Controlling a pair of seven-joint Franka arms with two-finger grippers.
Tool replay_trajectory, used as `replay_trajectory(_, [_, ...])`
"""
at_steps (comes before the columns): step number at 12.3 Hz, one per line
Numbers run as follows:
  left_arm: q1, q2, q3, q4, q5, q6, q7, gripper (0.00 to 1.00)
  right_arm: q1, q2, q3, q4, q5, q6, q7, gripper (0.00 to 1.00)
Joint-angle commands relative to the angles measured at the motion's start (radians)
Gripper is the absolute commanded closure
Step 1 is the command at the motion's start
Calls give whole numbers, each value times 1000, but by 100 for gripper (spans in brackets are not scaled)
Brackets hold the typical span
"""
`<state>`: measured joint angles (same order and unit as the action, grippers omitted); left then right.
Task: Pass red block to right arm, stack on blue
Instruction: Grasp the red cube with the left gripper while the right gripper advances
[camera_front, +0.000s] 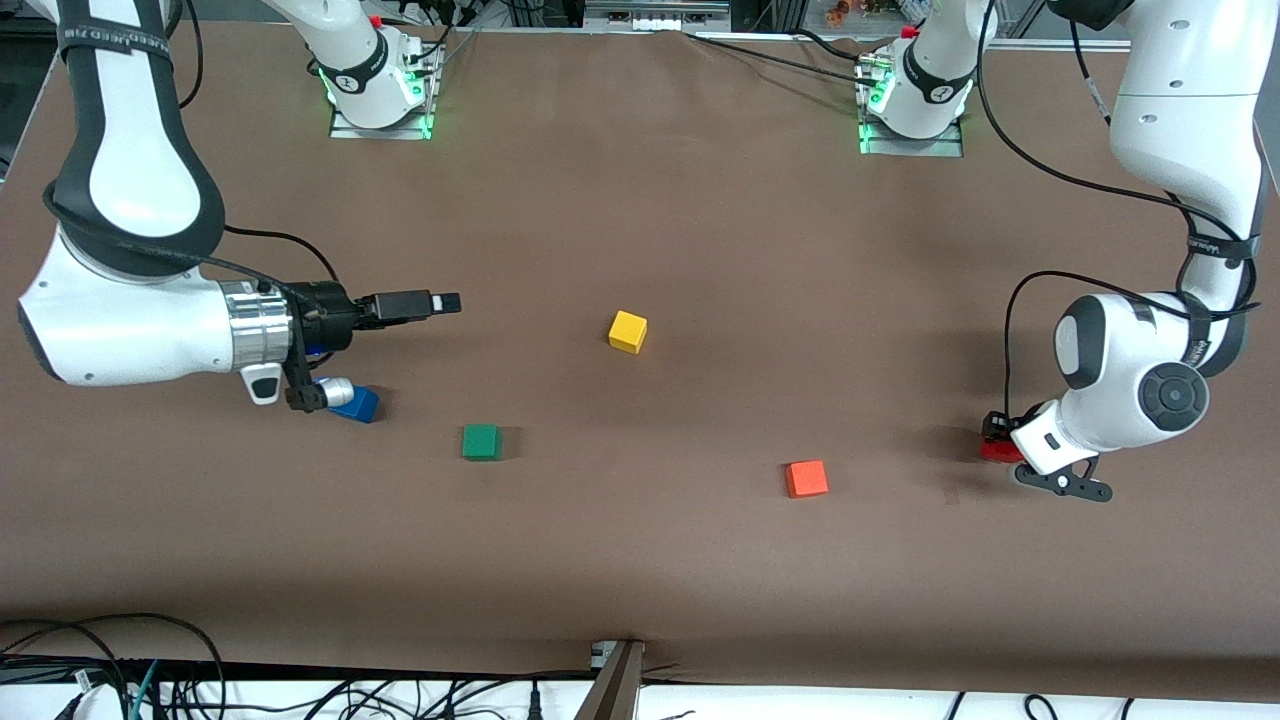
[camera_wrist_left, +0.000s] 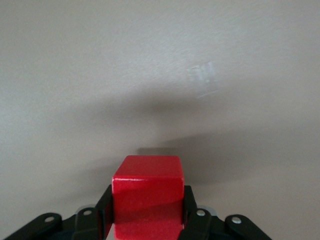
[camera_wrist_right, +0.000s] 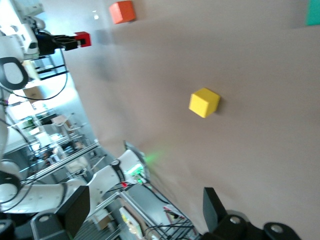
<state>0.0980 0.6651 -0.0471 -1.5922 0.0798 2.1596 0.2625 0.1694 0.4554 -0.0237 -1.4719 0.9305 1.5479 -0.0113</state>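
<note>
The red block (camera_front: 998, 452) is a little above the table toward the left arm's end, with my left gripper (camera_front: 996, 436) shut on it. In the left wrist view the red block (camera_wrist_left: 146, 195) fills the gap, a black finger (camera_wrist_left: 104, 210) pressed to each side. The blue cube (camera_front: 358, 404) lies toward the right arm's end, partly hidden under that arm's wrist camera. My right gripper (camera_front: 445, 302) hangs slanted downward above the table, pointing at the table's middle, open and holding nothing (camera_wrist_right: 145, 210). Its wrist view shows the red block (camera_wrist_right: 83, 39) far off in the left gripper.
A yellow cube (camera_front: 628, 331) sits mid-table. A green cube (camera_front: 481, 441) lies beside the blue one, toward the middle. An orange cube (camera_front: 806, 478) lies between the middle and the red block. Cables run along the table's front edge (camera_front: 620, 655).
</note>
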Motion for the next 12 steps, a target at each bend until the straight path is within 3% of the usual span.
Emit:
replay_trajectory(1, [5,-15,-25,101,-47,-160,30,100,5,44,-1,22,108,-2,-36,0])
replay_trajectory(3, [-4,-15,-25,178,-109,-280,27,100,12,75,-1,22,183,4,-73,0])
replay_trajectory(7, [-4,-28,-118,288,-117,-455,30,100,59,106,-1,10,391,17,-168,0])
replay_trajectory(10, [12,-45,-215,291,-155,-509,37,100,107,115,-1,-10,497,83,-170,0])
replay_trajectory(12, [11,-68,-229,291,-234,-529,38,100,125,140,-1,-10,582,86,-171,0])
